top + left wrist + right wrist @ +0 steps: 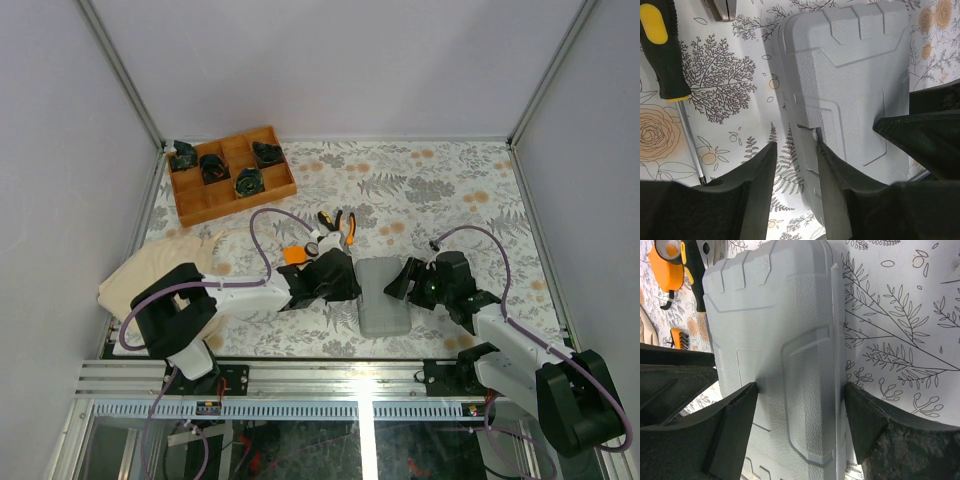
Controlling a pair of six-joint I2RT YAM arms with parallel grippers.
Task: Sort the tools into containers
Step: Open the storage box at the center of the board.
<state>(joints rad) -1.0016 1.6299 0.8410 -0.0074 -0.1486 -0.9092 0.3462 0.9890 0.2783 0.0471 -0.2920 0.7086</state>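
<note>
Although the desk (pixel 450 190) with its flowered cover carries several things, the work at this moment concerns only the grey case (pixel 382 295). It lies flat and closed near the front edge, between the two arms. At the far left corner stands a wooden tray (pixel 200 203) with black parts; it has no role here.

The right tool (pixel 800 386) is open at the right long edge of the case, one finger over the lid and one beside the edge. The left tool (pixel 795 145) has its fingers apart and grips nothing. One finger (pixel 832 165) touches the left edge of the case beside a small notch in the seam, and the other is over bare cover.

To the left of the case and a little beyond it lie a black-and-yellow screwdriver (pixel 662 50), orange-handled pliers (pixel 335 222) and an orange tape measure (pixel 667 267), all outside any compartment.

I judge the step to be the opening of the case, before any sorting. The next move calls for the right tool to hold the case steady while the left finger catches the seam and lifts the lid. If the hold is weak, the case may slide on the cover.
</note>
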